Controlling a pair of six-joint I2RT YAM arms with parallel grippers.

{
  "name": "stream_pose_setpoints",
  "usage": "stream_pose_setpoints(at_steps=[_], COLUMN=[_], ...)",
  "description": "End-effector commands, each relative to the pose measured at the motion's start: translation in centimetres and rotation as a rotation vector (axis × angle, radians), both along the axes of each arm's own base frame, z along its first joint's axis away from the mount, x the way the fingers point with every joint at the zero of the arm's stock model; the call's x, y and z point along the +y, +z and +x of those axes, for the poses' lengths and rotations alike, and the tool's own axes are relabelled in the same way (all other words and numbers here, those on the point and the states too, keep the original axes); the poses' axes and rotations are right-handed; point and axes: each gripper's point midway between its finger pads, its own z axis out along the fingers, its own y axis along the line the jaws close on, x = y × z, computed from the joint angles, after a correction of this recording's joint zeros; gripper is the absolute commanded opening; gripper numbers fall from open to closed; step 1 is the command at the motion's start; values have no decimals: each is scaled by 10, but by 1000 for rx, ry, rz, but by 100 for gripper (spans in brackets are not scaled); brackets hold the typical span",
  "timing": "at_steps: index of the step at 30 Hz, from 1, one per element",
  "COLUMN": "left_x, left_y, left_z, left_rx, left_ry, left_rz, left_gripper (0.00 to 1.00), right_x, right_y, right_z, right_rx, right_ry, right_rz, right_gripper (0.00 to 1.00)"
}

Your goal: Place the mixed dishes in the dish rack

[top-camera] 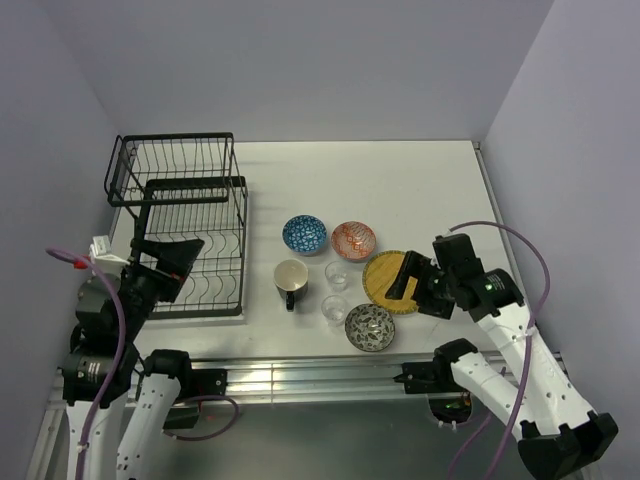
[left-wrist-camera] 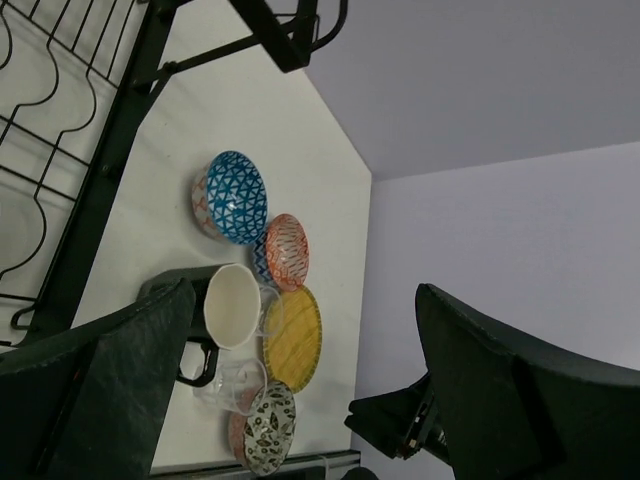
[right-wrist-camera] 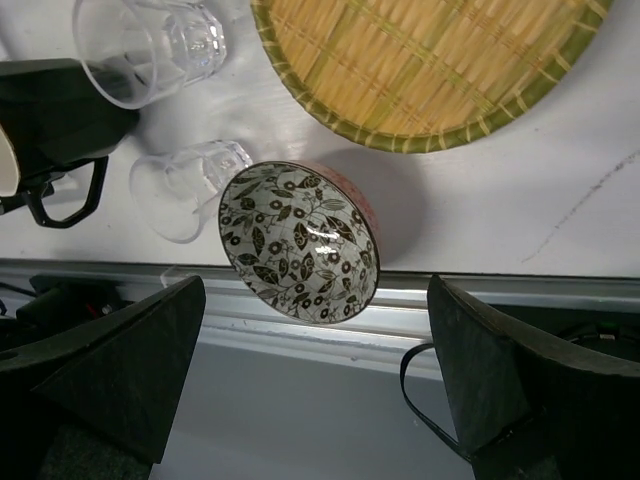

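My right gripper (top-camera: 404, 282), gaping empty, is hiding part of the yellow plate (top-camera: 374, 277). My left gripper (top-camera: 174, 258) is gaping too.

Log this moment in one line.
left gripper open, at dish rack | right gripper open, near yellow plate | nothing loaded

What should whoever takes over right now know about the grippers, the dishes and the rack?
Left gripper: open, empty, over the lower tier of the rack.
Right gripper: open, empty, over the yellow plate.
Dishes: blue bowl, orange bowl, mug, far glass, near glass, the plate and grey-green bowl all sit on the table, right of the rack.
Done: nothing loaded; the rack holds no dishes.
Left: all seven pieces.
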Motion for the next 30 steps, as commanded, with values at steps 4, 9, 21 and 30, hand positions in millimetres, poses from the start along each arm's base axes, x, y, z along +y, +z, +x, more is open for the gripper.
stream_pose_setpoints(at_steps=[4,9,21,30], left_x=[-14,-11,-61,-155], left_y=[-22,-21,-8,-5], left_z=[11,25,45,12], left_rx=[160,197,237,263], left_ry=[-107,-118,-315,-503], left_rz=[68,144,269,474], left_gripper=[99,95,82,81], right_x=[-6,-8,1,21], right_y=[-19,-49,-83,-93], right_z=[-12,-19,-22,-20], right_rx=[65,176,249,258], right_ry=[-56,-59,-6,49], right_rz=[-15,-60,-102,-95], right_gripper=[99,96,92,72])
